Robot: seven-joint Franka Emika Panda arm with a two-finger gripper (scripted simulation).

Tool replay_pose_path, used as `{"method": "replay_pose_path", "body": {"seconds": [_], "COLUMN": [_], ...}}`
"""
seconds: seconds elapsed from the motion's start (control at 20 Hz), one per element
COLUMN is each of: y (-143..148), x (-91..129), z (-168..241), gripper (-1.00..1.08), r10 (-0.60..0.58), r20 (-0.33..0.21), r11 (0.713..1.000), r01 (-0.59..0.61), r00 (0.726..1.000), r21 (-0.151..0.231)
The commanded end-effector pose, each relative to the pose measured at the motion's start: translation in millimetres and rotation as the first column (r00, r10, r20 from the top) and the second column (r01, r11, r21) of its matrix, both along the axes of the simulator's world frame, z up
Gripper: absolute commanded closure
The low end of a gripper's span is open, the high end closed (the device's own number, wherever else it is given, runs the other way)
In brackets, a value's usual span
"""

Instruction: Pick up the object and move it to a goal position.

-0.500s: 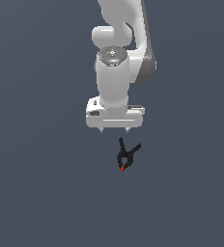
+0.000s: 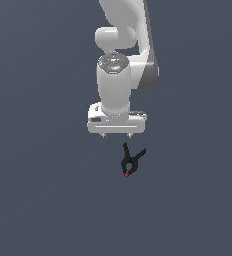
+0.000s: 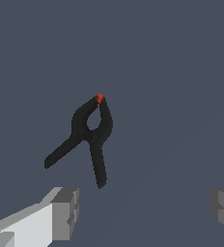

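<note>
Exterior view, little black spring clamp (image 2: 130, 161) sitting just below frame center on the plain grey floor (image 2: 38, 200), handles splayed upward, red tip down, white gripper (image 2: 117, 135) right above it, not touching, wrist view shows clamp (image 3: 87, 137) ahead of wide-open fingers (image 3: 65, 212), nothing held

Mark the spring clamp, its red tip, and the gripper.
spring clamp (image 3: 91, 135): wrist view, on the pivot between its handles.
red tip (image 3: 100, 98): wrist view, on the tip's red end.
gripper (image 2: 116, 135): exterior view, midway between the fingers.
</note>
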State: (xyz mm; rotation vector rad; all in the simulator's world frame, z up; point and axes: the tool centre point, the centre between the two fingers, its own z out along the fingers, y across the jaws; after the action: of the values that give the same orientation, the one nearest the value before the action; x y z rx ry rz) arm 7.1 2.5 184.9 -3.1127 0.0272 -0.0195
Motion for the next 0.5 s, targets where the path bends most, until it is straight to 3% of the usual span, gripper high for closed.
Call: {"method": "replay_pose_path", "body": {"seconds": [0.0, 0.45], "y": [-2.4, 3.3], "x": [-0.8, 2.5], "z": [-1.8, -9.6], "gripper": [-0.92, -0.92], "r10": [0.001, -0.025], "r20": [-0.002, -0.003], "r11": [1.000, 1.000], "r01": [-0.001, 0.025], "r00": [1.000, 1.000], "r21": [0.000, -0.002]}}
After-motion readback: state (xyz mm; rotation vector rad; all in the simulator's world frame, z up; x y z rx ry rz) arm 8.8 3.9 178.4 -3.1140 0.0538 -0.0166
